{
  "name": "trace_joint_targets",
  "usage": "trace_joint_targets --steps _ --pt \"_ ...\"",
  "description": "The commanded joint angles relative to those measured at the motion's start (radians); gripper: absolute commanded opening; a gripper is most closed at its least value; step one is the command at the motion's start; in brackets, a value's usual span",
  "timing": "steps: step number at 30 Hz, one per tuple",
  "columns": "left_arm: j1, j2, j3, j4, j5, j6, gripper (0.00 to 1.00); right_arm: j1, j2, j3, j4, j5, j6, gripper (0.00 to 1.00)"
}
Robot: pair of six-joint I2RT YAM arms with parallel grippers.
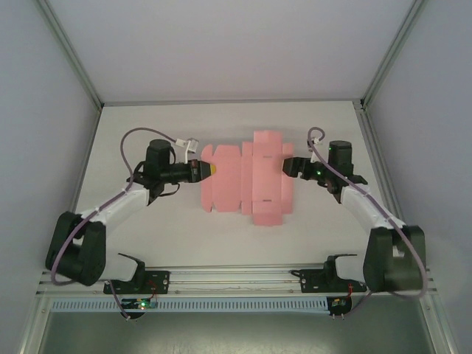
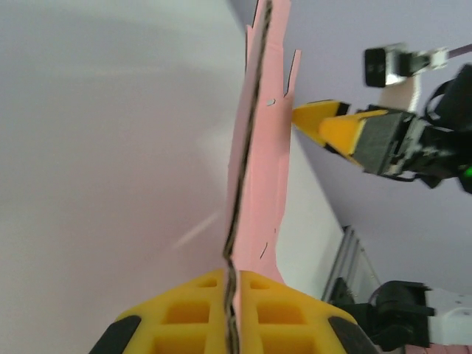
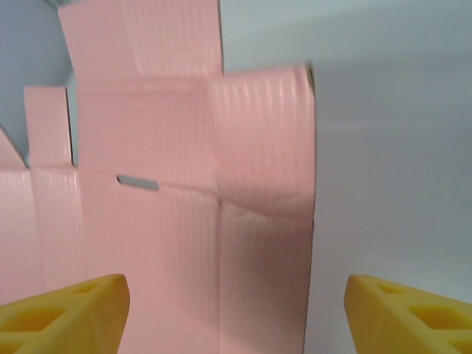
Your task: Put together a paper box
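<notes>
Table (image 1: 147, 243): a white top, walled on three sides. The arms are bolted at its near edge, so the work is kept mid-table where both can reach it.

Box (image 1: 247, 181): a pink die-cut sheet, not yet folded up, spread in the middle of the table between the two grippers. Its long panels run from far to near, side by side, and its flaps point to the far and near sides.

Left gripper (image 2: 232, 295): closed tight on the sheet's left edge. The card is seen edge-on, pinched between the yellow fingers. This is judged to be an anchor, so that the sheet is not dragged while the other side is worked.

Right gripper (image 3: 236, 310): jaws spread wide at the sheet's right edge and nothing is gripped. The right panel, creased and slightly curled, is seen just ahead between the fingers. It is judged to be placed for taking or pushing that panel up along its fold.

Slot (image 3: 137, 181): a small cut in a middle panel, probably meant for a tab.

Writing: nothing is printed on the card; no brand or label can be read.
</notes>
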Motion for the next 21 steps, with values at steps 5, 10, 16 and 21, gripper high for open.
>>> trace_joint_targets --steps 5,10,16,21 --pt "-0.006 -0.182 -0.069 0.178 0.035 -0.139 0.00 -0.050 -0.008 -0.064 0.096 -0.445 -0.085 0.73" --pt "-0.006 -0.297 -0.091 0.085 -0.071 -0.111 0.00 -0.052 -0.002 -0.053 0.079 -0.538 -0.126 0.52" --pt "-0.006 -0.391 -0.125 0.007 -0.192 -0.082 0.00 -0.050 -0.025 -0.061 0.082 -0.556 -0.161 0.10" --pt "-0.007 -0.397 -0.125 -0.085 -0.275 -0.054 0.22 -0.018 -0.027 -0.044 0.141 -0.527 -0.185 0.00"
